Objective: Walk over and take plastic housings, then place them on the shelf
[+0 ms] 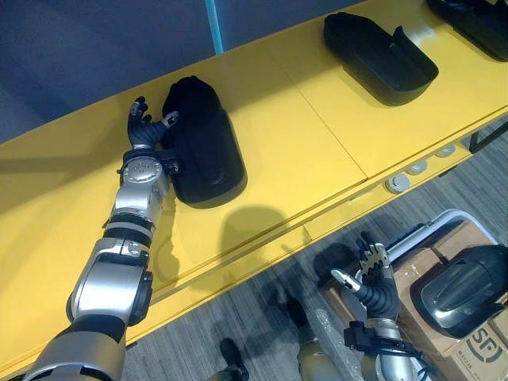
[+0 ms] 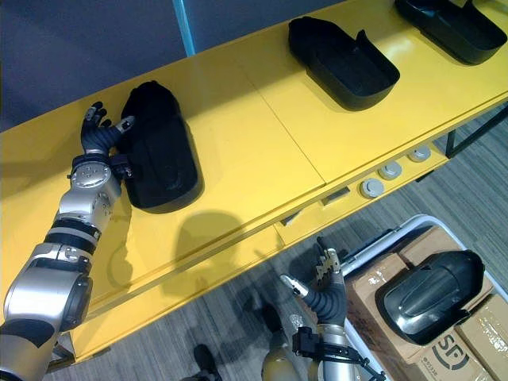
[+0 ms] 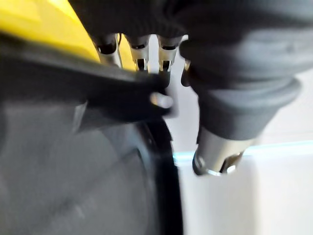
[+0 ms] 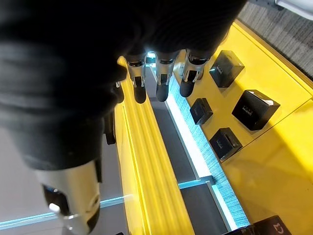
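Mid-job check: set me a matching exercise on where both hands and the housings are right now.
Things:
1. left hand
2. right hand
3. middle housing
4. glossy housing

Places:
A. on the cardboard boxes, off the shelf
B. hollow side up on the yellow shelf, with no hand on it
C. thumb against a hollow-side-up housing on the shelf
D. low over the floor, open and empty

Pairs: 1-C, 2-D, 3-B, 4-A
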Controlling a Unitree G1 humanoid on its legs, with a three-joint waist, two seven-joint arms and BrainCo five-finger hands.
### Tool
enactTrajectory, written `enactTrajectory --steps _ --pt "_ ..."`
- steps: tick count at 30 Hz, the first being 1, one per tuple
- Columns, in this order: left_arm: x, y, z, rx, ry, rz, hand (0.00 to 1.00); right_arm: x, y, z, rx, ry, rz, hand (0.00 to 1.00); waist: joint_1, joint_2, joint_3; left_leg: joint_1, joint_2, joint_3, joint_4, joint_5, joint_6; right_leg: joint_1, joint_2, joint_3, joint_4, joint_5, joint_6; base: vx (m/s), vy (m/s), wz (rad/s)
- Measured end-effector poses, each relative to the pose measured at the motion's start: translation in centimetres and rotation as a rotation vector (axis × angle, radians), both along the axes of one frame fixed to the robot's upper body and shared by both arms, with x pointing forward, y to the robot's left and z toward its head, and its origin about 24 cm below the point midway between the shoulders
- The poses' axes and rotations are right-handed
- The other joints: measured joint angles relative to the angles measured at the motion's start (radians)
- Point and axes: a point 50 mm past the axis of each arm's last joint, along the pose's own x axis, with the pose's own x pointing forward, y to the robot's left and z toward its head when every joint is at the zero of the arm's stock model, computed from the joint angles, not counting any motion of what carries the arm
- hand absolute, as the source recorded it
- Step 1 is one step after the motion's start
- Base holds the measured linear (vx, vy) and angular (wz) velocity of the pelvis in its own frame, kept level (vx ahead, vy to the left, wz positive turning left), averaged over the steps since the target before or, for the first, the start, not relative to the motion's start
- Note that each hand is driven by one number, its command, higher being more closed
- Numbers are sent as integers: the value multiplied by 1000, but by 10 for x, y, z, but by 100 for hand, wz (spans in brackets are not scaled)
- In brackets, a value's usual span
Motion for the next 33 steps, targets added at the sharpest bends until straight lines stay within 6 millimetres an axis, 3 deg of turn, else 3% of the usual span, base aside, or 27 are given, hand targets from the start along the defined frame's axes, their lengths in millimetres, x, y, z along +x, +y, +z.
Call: enactTrajectory --steps 8,9,12,15,20,23,28,33 --pt "-11 -20 27 -84 -149 -81 0 2 0 2 -5 -3 8 0 1 -3 -3 36 -4 -18 -6 -3 2 54 -7 -19 -22 0 0 3 44 6" --pt "-13 -25 31 -87 -171 -97 0 2 0 3 -5 -9 8 100 1 -3 -3 39 -5 -23 -8 -2 3 61 -7 -25 -23 0 0 3 43 18" --pt "-33 -39 40 -95 -306 -118 0 2 2 12 -37 -48 18 100 10 -7 -44 45 -5 -33 -22 2 4 70 -7 -36 -29 0 0 23 39 10" --pt "-61 -41 27 -72 -415 27 0 9 5 27 -104 -123 35 100 18 -5 -79 76 -6 -47 -47 9 3 103 -7 -63 -37 0 0 44 34 14" --pt "-137 -44 -36 62 -472 285 0 26 14 50 -136 -258 74 100 91 -3 -148 89 -16 -92 -105 44 7 120 -13 -119 -50 -3 2 2 20 27" --pt "-176 -47 -68 67 -442 301 0 39 23 52 -133 -278 115 100 128 -2 -156 87 -31 -122 -140 72 13 121 -25 -150 -49 -10 6 -38 33 34" --pt "-207 -60 -90 39 -436 167 0 56 38 32 -138 -192 171 100 176 3 -168 69 -51 -173 -195 115 13 107 -45 -206 -43 -17 5 -29 31 36" --pt "-218 -52 -117 -41 -320 149 0 67 41 18 -132 -123 142 100 194 6 -171 30 -63 -226 -205 142 22 93 -58 -260 -43 -17 5 6 25 31"
